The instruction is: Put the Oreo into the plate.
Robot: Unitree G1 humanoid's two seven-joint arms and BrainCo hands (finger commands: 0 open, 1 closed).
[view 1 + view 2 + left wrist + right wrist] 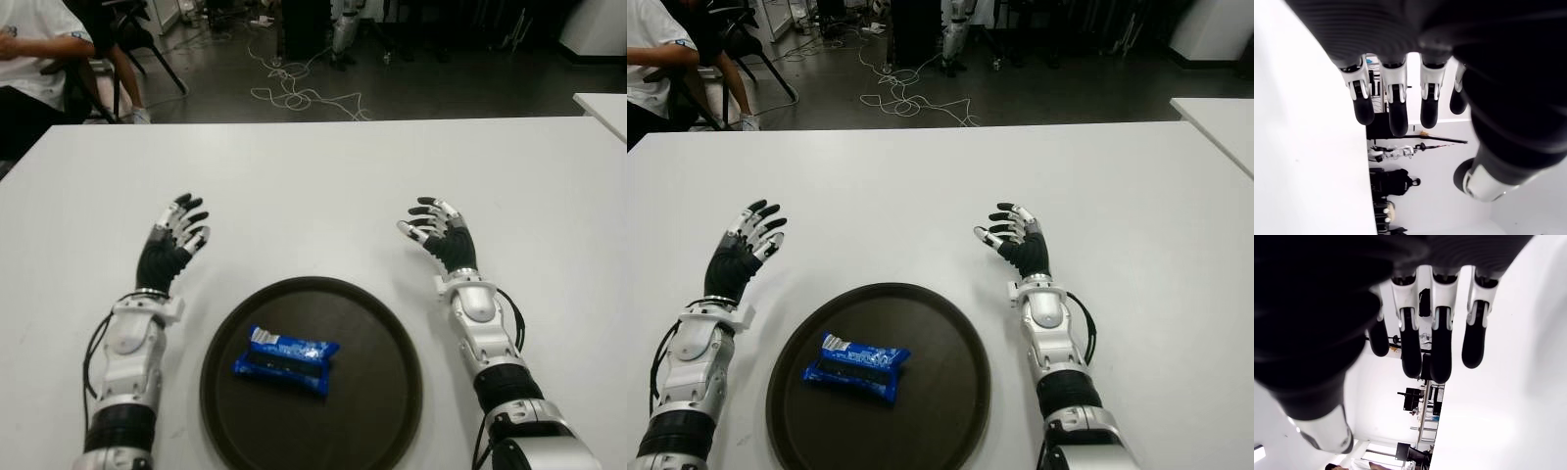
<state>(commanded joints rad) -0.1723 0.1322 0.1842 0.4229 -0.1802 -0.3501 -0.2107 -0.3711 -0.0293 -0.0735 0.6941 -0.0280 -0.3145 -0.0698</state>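
A blue Oreo pack (286, 360) lies flat inside the round dark brown plate (377, 392), a little left of its middle. My left hand (176, 235) is over the white table beyond the plate's left side, fingers spread and holding nothing. My right hand (438, 231) is beyond the plate's right side, fingers also spread and empty. Each wrist view shows only its own relaxed fingers (1396, 105) (1440, 350) with nothing between them.
The white table (313, 176) stretches wide around the plate. A second white table's corner (602, 108) shows at the far right. A seated person (34, 54) is beyond the table's far left corner, and cables (294, 93) lie on the dark floor behind.
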